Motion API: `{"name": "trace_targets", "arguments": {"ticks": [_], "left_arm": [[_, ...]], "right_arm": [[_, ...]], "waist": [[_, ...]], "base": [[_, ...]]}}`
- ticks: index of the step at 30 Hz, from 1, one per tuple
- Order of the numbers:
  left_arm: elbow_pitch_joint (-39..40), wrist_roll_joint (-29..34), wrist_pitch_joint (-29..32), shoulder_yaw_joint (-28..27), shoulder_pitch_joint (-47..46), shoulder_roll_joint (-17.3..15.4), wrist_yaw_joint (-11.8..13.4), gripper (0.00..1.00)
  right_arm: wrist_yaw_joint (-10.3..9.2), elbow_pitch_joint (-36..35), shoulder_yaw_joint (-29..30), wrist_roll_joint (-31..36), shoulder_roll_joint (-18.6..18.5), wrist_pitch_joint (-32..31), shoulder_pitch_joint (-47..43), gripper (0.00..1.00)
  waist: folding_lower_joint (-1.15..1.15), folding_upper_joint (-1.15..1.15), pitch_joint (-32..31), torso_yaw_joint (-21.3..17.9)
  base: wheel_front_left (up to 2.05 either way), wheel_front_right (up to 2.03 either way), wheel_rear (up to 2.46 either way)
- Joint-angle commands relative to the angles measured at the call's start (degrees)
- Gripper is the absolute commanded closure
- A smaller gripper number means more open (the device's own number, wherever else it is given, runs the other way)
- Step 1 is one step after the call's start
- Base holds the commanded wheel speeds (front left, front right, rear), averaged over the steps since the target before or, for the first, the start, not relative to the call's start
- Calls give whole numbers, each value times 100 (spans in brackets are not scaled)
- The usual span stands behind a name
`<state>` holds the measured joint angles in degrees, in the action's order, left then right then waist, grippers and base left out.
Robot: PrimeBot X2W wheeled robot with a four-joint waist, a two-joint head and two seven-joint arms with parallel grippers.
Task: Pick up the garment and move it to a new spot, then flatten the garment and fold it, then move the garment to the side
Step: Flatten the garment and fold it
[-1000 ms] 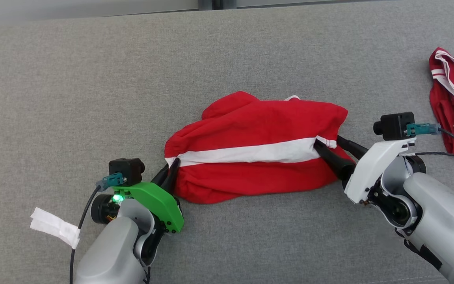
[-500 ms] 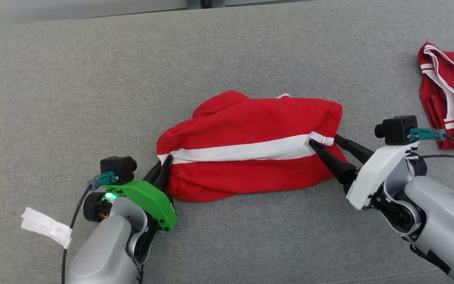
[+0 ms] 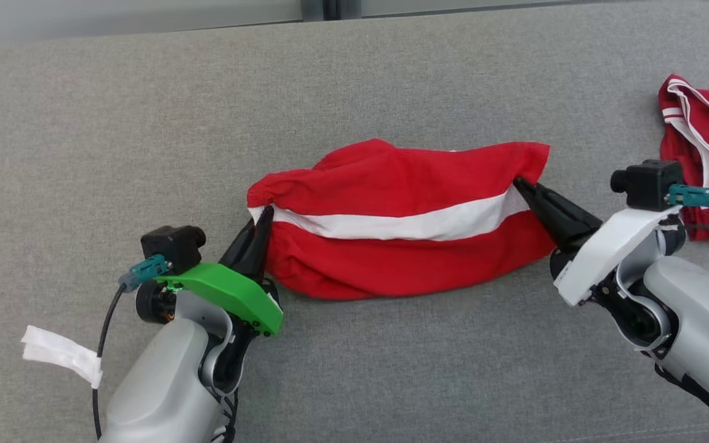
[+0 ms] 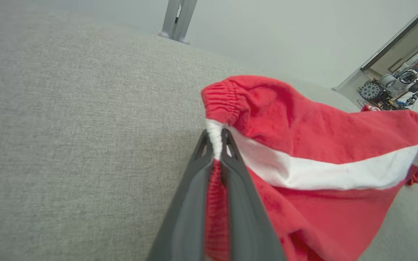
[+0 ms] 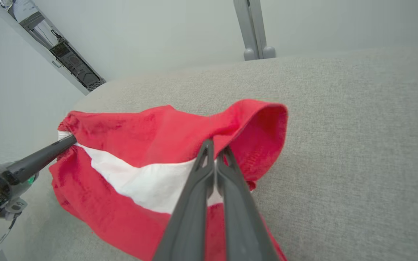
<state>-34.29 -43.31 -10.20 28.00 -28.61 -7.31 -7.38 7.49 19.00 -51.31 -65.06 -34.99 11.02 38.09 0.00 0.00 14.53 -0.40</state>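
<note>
A red garment with a white stripe hangs stretched between my two grippers above the grey cushion. My left gripper is shut on its left end at the stripe, next to the elastic waistband. In the left wrist view the left gripper pinches the white edge of the garment. My right gripper is shut on the right end. In the right wrist view the right gripper clamps the hem of the garment.
A second red garment with white trim lies at the far right of the cushion. A white tag hangs from my left arm's cable. The cushion's back edge runs along the top.
The right gripper, open around the garment's right end a second ago, has shut on it. Both grippers have raised the garment and pulled it taut. The camera has shifted slightly.
</note>
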Motion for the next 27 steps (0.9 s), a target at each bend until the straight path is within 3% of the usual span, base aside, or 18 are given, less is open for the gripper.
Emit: {"name": "trace_targets", "arguments": {"ticks": [1, 6, 11, 15, 21, 27], "left_arm": [[149, -66, -45, -17, 52, -78, -7, 100], [923, -439, 13, -116, 120, -164, -11, 100], [1795, -852, 459, -193, -84, -262, -12, 100], [2231, -920, 861, -298, -480, -446, 95, 100], [2210, -905, 1103, -674, -1492, -676, 331, 100], [1562, -642, 1007, -834, -2954, -676, 379, 100]], "right_arm": [[-1, -111, 57, 37, -97, 95, 40, 100], [-1, -614, 433, 86, -377, 303, 9, 100], [-1, -1090, 973, 113, -585, 365, -50, 100], [-2, -1010, 1238, 512, -657, 142, 286, 100], [-2, -488, 1471, 899, 138, -363, 1502, 100], [-2, 690, 1839, 1518, 1011, -317, 3098, 100]], "waist": [[0, 0, -97, 1], [0, 0, -291, -31], [0, 0, -389, -41], [0, 0, -249, -136], [0, 0, 460, -566], [0, 0, 1365, -772]], "base": [[0, 0, 0], [0, 0, 0], [0, 0, 0], [0, 0, 0], [0, 0, 0], [0, 0, 0]]}}
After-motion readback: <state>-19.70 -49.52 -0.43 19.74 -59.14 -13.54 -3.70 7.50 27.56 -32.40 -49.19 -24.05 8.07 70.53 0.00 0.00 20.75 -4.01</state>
